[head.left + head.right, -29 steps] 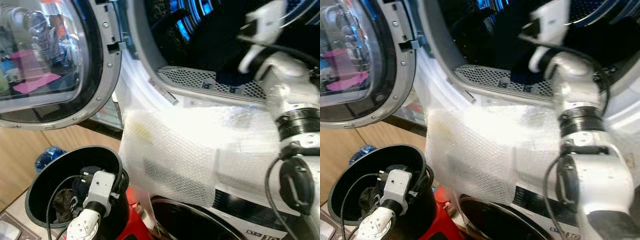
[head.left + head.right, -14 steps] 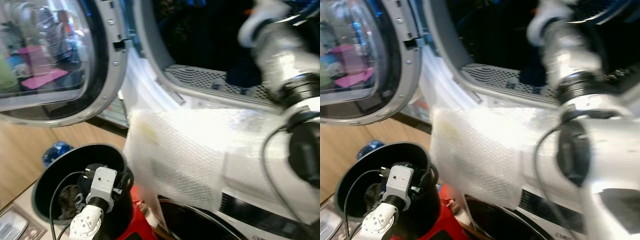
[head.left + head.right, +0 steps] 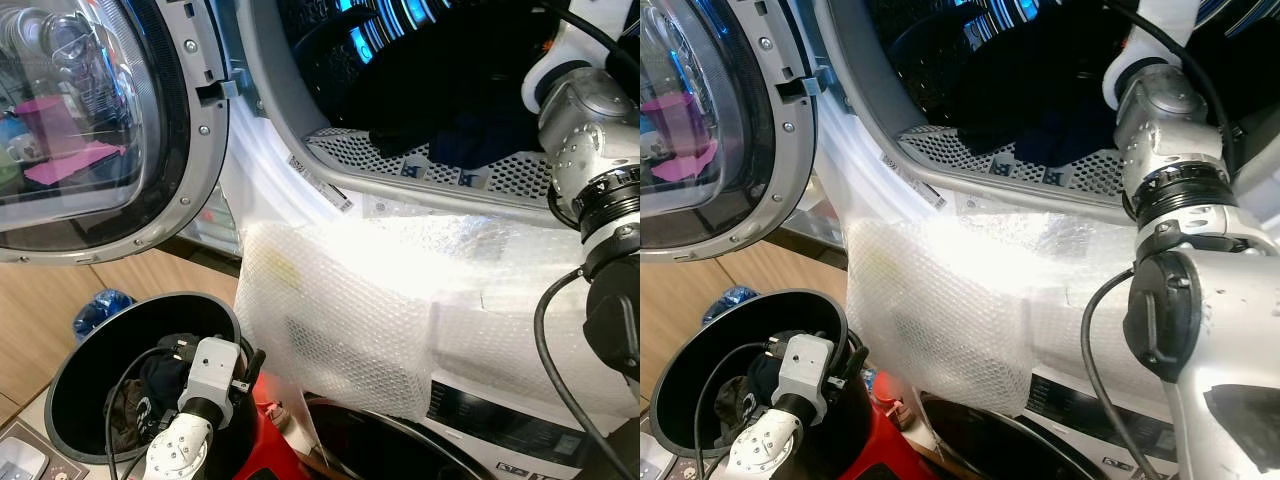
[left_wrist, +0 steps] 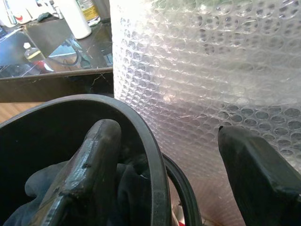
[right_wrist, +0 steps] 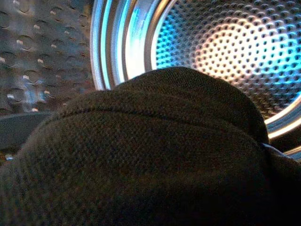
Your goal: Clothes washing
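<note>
The washer drum [image 5: 225, 47] stands open, and a heap of dark clothes [image 3: 450, 90] lies at its mouth. My right arm [image 3: 590, 120] reaches up into the drum. A dark knit cloth [image 5: 155, 155] lies right in front of the right wrist camera and hides that gripper. Low on the left stands a black bucket [image 3: 75, 360] holding dark clothes [image 3: 150, 385]. My left gripper [image 4: 164, 141] is open and straddles the bucket's rim. One of its fingers [image 4: 89, 165] is inside over the clothes, the other [image 4: 256, 174] outside by the bubble wrap.
The round glass door [image 3: 90, 120] is swung open to the left. Bubble wrap [image 3: 340, 300] drapes over the washer's front below the opening. A second machine door [image 3: 400, 450] sits lower down. A blue object [image 3: 95, 308] is behind the bucket and a red stand [image 3: 265, 440] is beside the bucket.
The camera swayed and came back. My right arm has pushed further into the drum, and its wrist is still in the eye views. The left arm has stayed at the bucket.
</note>
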`<state>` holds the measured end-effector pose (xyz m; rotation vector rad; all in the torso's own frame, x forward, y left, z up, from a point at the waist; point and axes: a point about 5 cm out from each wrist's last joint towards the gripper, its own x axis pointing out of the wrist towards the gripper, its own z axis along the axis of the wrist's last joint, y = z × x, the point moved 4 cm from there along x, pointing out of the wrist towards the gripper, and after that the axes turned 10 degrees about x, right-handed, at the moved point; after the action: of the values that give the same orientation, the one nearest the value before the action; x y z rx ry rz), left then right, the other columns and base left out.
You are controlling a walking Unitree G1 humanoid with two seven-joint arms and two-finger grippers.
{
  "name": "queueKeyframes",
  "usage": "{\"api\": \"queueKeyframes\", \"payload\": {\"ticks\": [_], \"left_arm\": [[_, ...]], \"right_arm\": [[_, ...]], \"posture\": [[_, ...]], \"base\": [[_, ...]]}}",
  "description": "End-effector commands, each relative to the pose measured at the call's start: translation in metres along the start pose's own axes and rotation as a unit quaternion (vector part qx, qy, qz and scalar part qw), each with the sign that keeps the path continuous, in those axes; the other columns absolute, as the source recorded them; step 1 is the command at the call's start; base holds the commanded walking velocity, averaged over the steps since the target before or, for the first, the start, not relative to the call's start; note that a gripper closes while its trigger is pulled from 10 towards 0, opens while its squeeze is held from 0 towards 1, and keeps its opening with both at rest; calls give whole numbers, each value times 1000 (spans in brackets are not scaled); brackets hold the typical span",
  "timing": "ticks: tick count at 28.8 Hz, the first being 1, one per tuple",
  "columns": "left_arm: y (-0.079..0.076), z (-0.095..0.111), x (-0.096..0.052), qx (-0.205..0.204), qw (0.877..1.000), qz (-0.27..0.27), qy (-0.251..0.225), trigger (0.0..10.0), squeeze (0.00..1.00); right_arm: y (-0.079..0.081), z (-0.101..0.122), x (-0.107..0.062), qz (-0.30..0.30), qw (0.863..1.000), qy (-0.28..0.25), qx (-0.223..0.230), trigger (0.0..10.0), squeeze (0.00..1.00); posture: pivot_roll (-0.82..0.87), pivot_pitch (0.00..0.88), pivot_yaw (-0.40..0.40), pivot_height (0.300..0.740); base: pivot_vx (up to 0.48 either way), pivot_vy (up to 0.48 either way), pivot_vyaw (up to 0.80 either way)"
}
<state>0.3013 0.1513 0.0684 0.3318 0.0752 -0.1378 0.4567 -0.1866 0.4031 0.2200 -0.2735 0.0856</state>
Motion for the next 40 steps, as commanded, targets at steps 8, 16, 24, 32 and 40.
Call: {"api": "queueKeyframes", "payload": {"ticks": [8,16,24,32,40], "left_arm": [[9,-6,-3,6,1000,10,13,10000,0],[10,-8,-5,7,1000,8,16,10000,0],[8,-9,-5,5,1000,5,18,10000,0],[6,-9,-6,1,1000,7,21,10000,0],[9,-10,-6,0,1000,16,22,10000,0]], "right_arm": [[-5,8,-4,40,997,-10,-69,10000,1000],[-22,37,-16,83,993,-40,-75,10000,1000],[8,31,-27,128,987,-8,99,10000,1000],[24,27,-65,121,986,-16,110,10000,0],[-14,30,-96,-37,998,-52,-15,10000,0]], "posture": [[-28,0,119,740],[-38,0,120,740],[-55,0,118,740],[-64,0,107,740],[-54,1,90,740]], "base": [[0,0,0],[0,0,0],[0,0,0],[0,0,0],[0,0,0]]}}
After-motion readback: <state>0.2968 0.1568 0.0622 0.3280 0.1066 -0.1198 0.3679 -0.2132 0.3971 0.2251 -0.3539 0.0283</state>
